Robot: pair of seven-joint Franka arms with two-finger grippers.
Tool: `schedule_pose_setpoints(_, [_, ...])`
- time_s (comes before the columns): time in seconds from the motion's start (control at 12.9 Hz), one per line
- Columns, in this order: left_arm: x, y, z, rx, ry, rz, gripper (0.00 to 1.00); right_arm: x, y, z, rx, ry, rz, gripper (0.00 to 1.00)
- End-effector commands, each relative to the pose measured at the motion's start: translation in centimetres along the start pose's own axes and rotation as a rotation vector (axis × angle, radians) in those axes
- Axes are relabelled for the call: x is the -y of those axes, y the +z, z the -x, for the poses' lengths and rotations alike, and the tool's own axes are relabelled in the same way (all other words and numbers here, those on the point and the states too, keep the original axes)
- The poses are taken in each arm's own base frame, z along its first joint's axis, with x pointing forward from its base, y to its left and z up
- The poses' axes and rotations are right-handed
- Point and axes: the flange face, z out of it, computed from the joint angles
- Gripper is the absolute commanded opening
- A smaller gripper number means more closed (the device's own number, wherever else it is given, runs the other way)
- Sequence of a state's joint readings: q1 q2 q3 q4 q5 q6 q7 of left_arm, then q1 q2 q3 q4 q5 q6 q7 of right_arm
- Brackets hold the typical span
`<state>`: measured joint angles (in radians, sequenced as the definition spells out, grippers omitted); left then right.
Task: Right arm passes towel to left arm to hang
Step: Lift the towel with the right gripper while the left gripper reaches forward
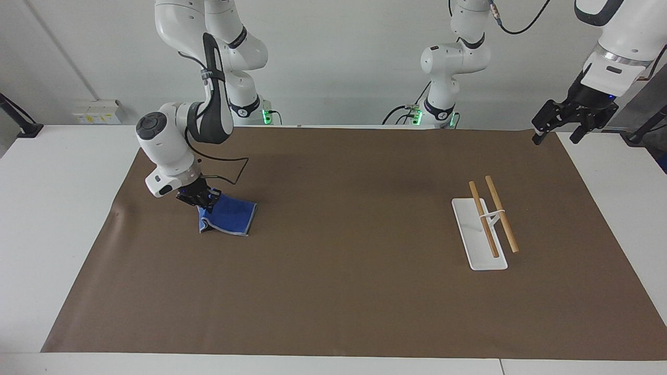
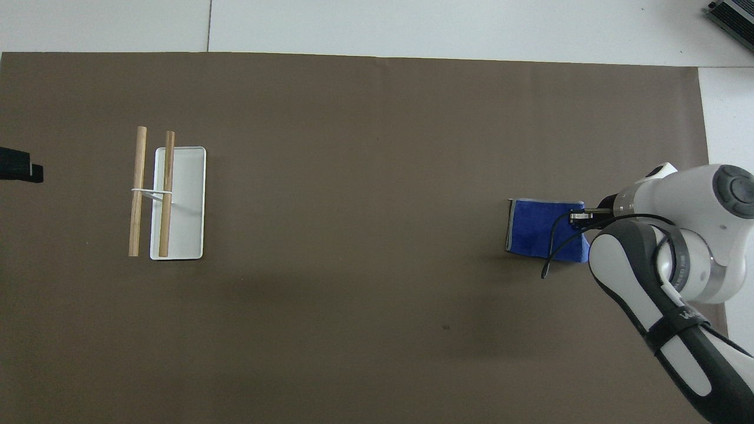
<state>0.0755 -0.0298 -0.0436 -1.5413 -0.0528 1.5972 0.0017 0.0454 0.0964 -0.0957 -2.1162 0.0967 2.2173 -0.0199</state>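
On my facing view I start at the right arm's end of the table, where my right gripper has its fingers pinched together on one end of the towel; that end is raised off the brown mat while the other end lies on the mat, so the cloth slopes down from the jaws. From overhead the towel shows as a shortened blue patch just beside the right gripper, with its grey edging along the free end. I judge it light and thoroughly soft: it drapes and bunches at the pinch, so it should hang limp from whatever point I hold and will not keep its folded shape. Held by one end, the layers may open or slip apart, so I would want the pinch deep enough to catch every layer. For the handover, the hanging free end or an upper corner clear of my right fingers looks like the sensible place for the other gripper to take it. Moving across, the middle of the mat carries nothing until the rack, a white tray base with two wooden rails, toward the left arm's end. My left gripper waits in the air over the mat's corner at that end, fingers apart and holding nothing.
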Motion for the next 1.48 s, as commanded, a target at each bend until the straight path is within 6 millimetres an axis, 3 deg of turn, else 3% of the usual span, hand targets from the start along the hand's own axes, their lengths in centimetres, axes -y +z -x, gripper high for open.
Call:
schedule_pose_setpoints(0.0, [0.5, 0.0, 0.3, -0.011, -0.014, -0.005, 1.00, 2.6, -5.9, -1.5, -0.001, 0.041, -0.031, 0.00])
schedule_pose_setpoints(0.23, [0.5, 0.0, 0.3, -0.010, -0.014, -0.005, 1.00, 7.5, -12.3, -2.3, -0.013, 0.088, -0.047, 0.00])
schedule_pose_setpoints(0.39, [0.5, 0.5, 0.8, -0.001, -0.021, -0.005, 1.00, 11.1, -14.4, -2.4, -0.039, 0.137, -0.089, 0.00])
schedule_pose_setpoints(0.62, [0.5, 1.2, 1.1, -0.016, -0.026, -0.006, 1.00, 14.5, -15.2, -2.3, 0.000, 0.338, -0.289, 0.00])
schedule_pose_setpoints(0.85, [-0.5, 1.1, 0.9, -0.033, -0.157, 0.059, 1.00, 17.7, -16.1, -2.3, 0.047, 0.530, -0.533, 0.00])
schedule_pose_setpoints(1.01, [-1.2, 1.4, 0.8, -0.030, -0.317, 0.151, 1.00, 20.6, -16.4, -2.0, 0.073, 0.639, -0.633, 0.00])
schedule_pose_setpoints(1.17, [-2.2, 2.9, 1.1, -0.068, -0.611, 0.307, 1.00, 23.6, -15.6, -1.2, 0.102, 0.748, -0.713, 0.00])
schedule_pose_setpoints(1.4, [-5.3, 4.5, 1.2, -0.115, -0.970, 0.426, 1.00, 25.7, -14.8, -0.9, 0.170, 0.896, -0.855, 0.00])
